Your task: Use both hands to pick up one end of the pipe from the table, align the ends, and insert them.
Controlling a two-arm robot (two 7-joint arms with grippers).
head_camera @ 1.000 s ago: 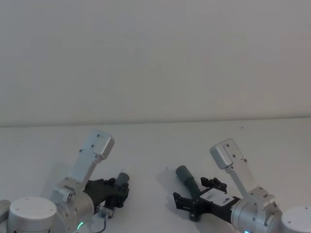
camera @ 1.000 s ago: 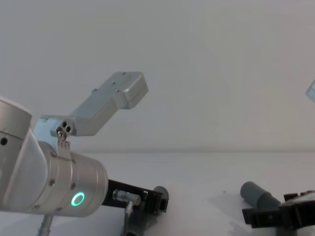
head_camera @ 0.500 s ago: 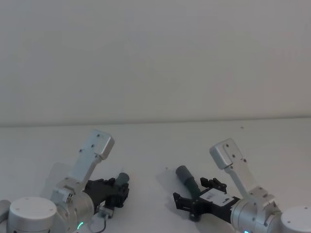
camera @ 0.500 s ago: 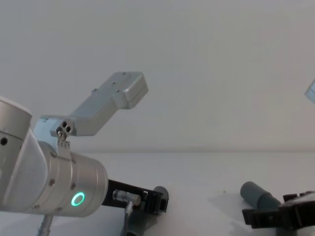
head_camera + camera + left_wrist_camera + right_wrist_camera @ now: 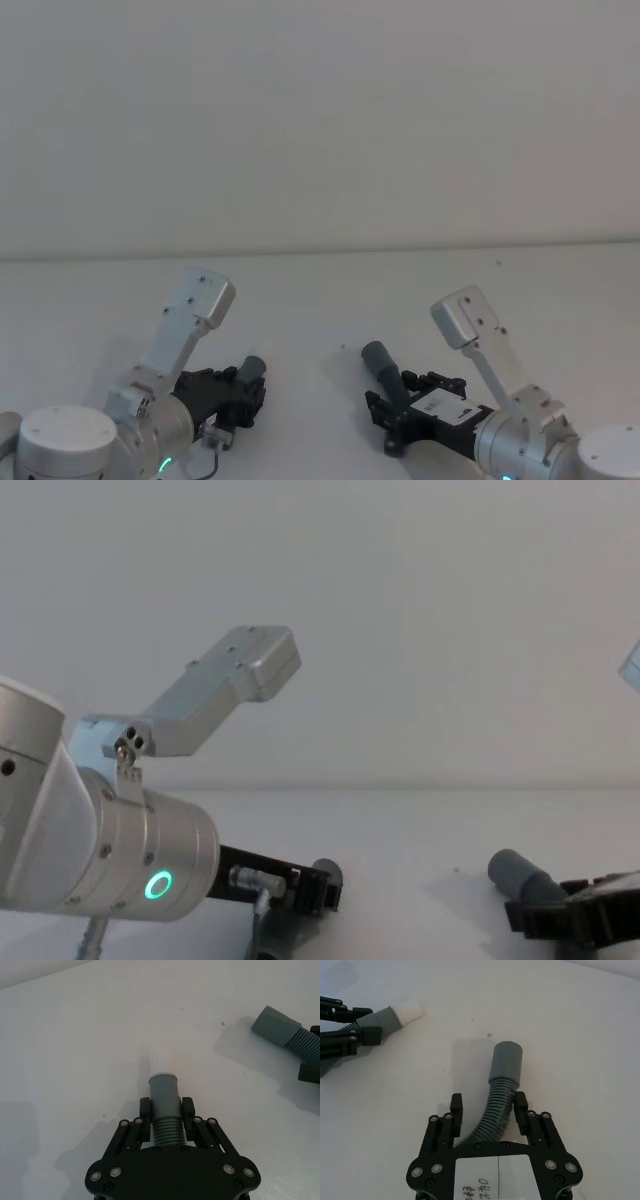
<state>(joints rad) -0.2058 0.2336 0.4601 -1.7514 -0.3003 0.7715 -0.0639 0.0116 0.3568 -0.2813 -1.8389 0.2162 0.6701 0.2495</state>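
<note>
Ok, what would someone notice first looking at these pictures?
The left gripper, near the robot on the white table, is clamped on the rear of one cuff, where it meets the ribbed pipe. To its right, the right gripper straddles the pipe behind the other cuff, jaws open with a gap on one side.

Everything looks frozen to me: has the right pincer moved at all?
Yes. The right pincer has narrowed inward toward the pipe, which lies unmoved on the table.
</note>
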